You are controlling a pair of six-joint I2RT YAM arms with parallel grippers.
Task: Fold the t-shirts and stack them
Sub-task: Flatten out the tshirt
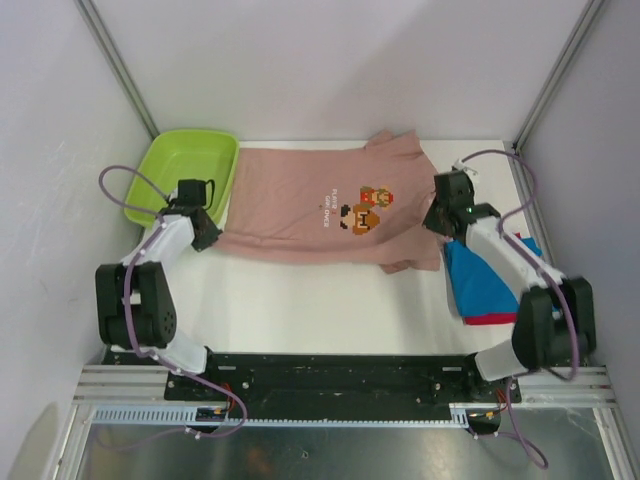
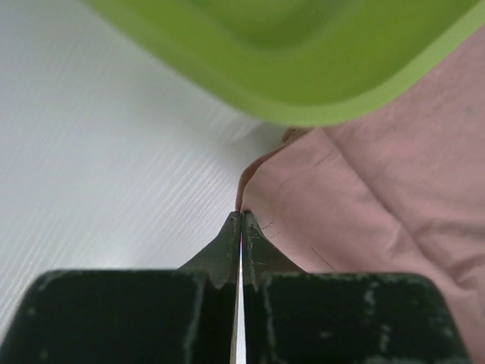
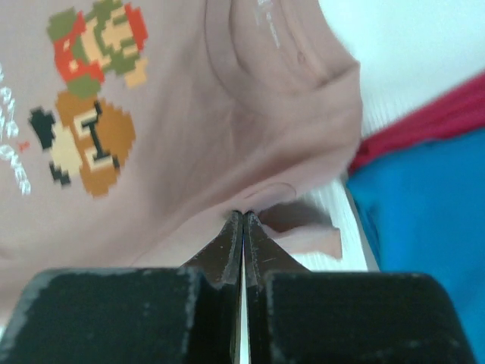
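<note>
Where pink t-shirt (image 1: 300, 205) ends, green tub (image 1: 185, 170) sits.

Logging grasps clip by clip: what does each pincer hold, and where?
Both grip the dusty pink cloth t-shirt: left pincer pinches its hem corner beside the lime-green plastic tub, right pincer pinches a fold at its collar end.

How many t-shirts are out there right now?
3. A pink t-shirt lies spread out in the middle; a folded blue t-shirt sits at the right, on a red t-shirt whose edge peeks out. More may lie hidden in that stack.
</note>
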